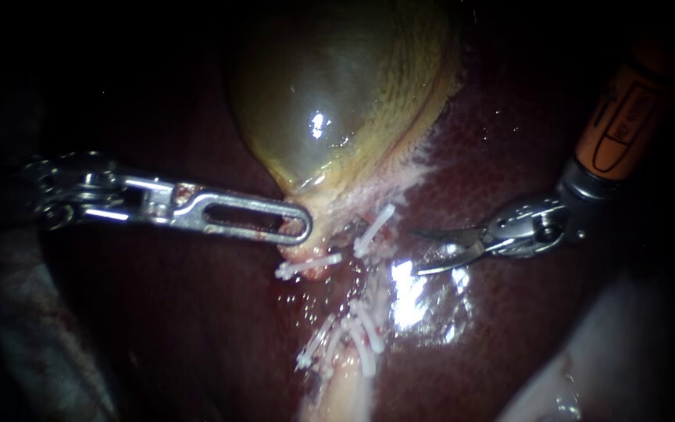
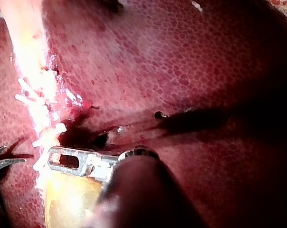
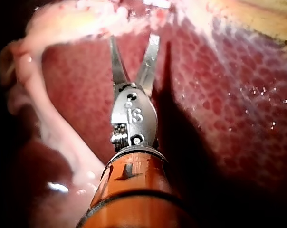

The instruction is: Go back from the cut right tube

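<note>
while my right instrument [image 1: 419, 250] holds its blades apart just beside the cut right tube [image 1: 362, 248], a crooked retreat could snag a clip [image 1: 374, 227] or nick the liver [image 1: 525, 312]; my left instrument [image 1: 294, 228] clamps the gallbladder [image 1: 337, 94]

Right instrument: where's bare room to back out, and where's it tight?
Free: bare liver below the right instrument and along its shaft, plus the strip between that shaft and the gallbladder edge. Crowded: just ahead of its open jaws sit the clips, the gallbladder neck and the left instrument shut on it.
</note>
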Motion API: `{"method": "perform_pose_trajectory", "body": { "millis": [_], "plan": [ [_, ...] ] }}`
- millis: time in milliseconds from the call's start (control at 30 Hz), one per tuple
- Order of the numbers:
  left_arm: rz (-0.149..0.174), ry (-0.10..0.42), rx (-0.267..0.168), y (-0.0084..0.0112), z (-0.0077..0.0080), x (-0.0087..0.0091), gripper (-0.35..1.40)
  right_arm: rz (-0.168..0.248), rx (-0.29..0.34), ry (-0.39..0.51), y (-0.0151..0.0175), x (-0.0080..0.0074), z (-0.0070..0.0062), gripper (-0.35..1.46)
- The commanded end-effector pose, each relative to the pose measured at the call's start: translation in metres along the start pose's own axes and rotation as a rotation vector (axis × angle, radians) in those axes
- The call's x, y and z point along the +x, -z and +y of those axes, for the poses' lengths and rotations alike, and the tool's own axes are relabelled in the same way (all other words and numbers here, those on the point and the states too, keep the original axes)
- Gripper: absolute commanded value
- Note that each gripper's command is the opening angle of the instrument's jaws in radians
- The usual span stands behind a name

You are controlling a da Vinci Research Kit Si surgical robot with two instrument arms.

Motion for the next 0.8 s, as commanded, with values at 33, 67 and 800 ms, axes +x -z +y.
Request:
{"method": "perform_pose_trajectory", "body": {
  "millis": [33,67,800],
  "plan": [
    [0.000,0.000,0.000,0.0000,0.0000,0.0000,-0.35,0.000,-0.003,-0.001,0.0002,0.0000,0.0000,0.59],
    [0.000,0.000,0.000,0.0000,0.0000,0.0000,-0.35,0.005,-0.003,-0.002,0.0006,0.0001,0.0001,0.59],
    [0.004,-0.002,0.007,-0.0013,-0.0020,-0.0003,-0.35,0.011,-0.006,-0.003,0.0021,0.0000,0.0002,0.56]
  ]
}}
